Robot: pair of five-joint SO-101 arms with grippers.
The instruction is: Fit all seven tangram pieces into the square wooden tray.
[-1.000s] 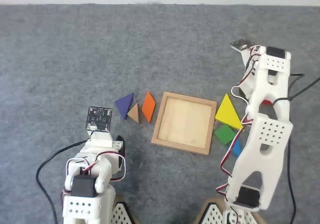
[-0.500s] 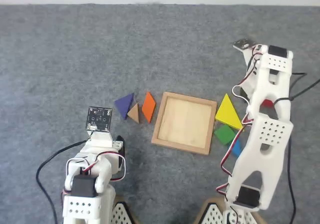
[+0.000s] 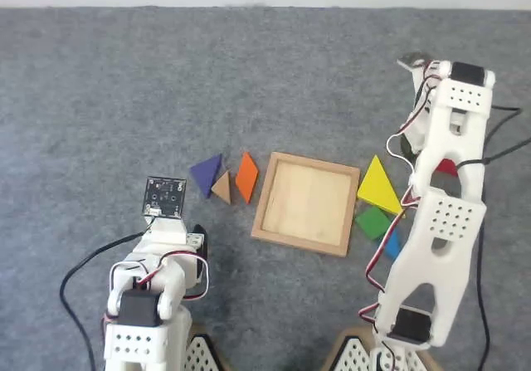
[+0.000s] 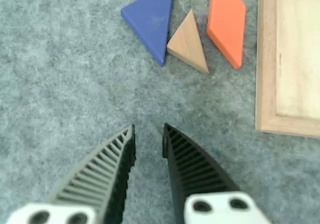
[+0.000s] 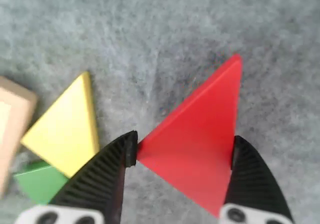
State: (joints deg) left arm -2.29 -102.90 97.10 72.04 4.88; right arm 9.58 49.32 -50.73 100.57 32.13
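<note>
The square wooden tray (image 3: pixel 307 203) lies flat on the grey mat (image 3: pixel 124 89) with nothing in it. On the left arm's side of the tray sit three pieces: an orange parallelogram (image 3: pixel 246 177) just beside the tray's edge, then a small tan triangle (image 3: pixel 221 188), then a dark blue triangle (image 3: pixel 206 172) touching the tan one. The left gripper (image 4: pixel 148 134) hovers over bare mat on the near side of these, well apart from the tray, its fingers released with a narrow gap and nothing between them. On the right arm's side, a yellow triangle (image 3: pixel 378 187) lies against the tray's edge, with a green square (image 3: pixel 373 222) and a blue piece (image 3: pixel 392 243) partly hidden under the arm. Farther from the tray, is a red triangle (image 5: pixel 200 149). The right gripper (image 5: pixel 183 150) grips it between its fingers, one tip at each edge.
</note>
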